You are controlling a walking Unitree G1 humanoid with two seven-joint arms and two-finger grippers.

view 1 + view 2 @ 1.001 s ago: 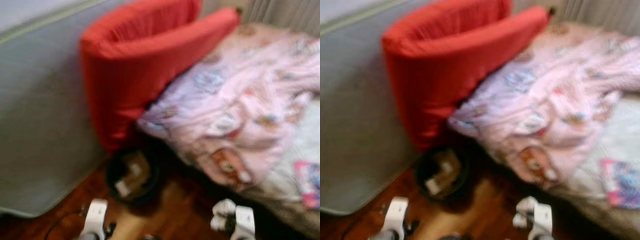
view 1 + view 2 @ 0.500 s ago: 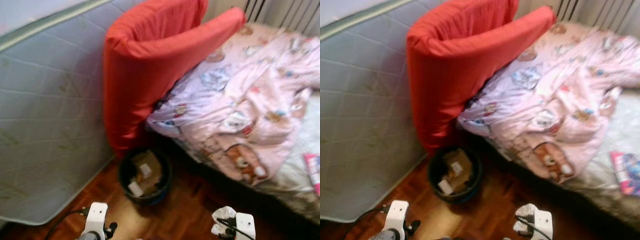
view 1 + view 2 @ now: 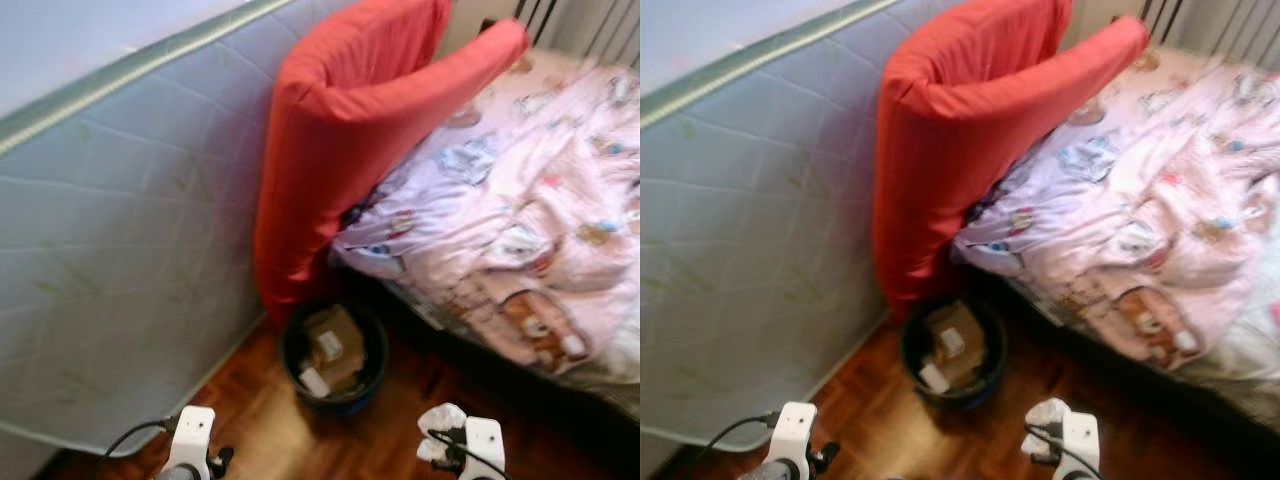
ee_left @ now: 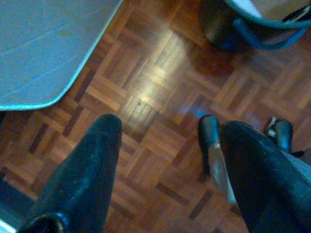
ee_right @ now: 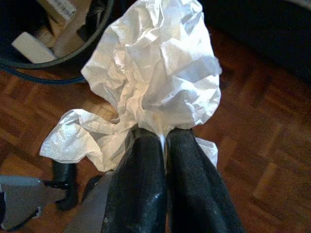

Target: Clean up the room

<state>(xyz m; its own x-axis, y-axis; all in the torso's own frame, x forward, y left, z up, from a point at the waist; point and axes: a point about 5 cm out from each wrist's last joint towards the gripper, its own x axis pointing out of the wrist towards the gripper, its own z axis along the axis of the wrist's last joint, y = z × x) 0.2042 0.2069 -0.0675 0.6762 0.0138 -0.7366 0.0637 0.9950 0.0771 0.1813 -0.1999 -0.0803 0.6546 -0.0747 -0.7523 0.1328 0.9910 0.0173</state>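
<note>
Tissue (image 5: 155, 82), crumpled, white, 1 pc, pinched betw the right gripper (image 5: 163, 138) fingers, which press together on its lower end; the wad sits low right in the eye views, above parquet floor (image 3: 390, 440), near side of the bin (image 3: 335, 355).

Bin: 1, dark, round, on the floor at the foot of the red cushion (image 3: 350, 150), rim open upward, cardboard and small white bits inside. It sits in a tight slot: mattress (image 3: 120, 250) standing on edge to the left, bed w/ pink blanket (image 3: 520, 230) to the right, cushion leaning behind it on the far side. Open floor only on the near side, a strip betw mattress edge and bed edge.

Left gripper (image 4: 165, 136): fingers spread wide apart, nothing betw them, over bare parquet; rounded mattress corner (image 4: 43, 58) close on one side, bin base (image 4: 228, 34) farther ahead.

Right wrist view gives the bin rim (image 5: 58, 63) just beyond the tissue; eye views give the bed rails at far right, blurred.
</note>
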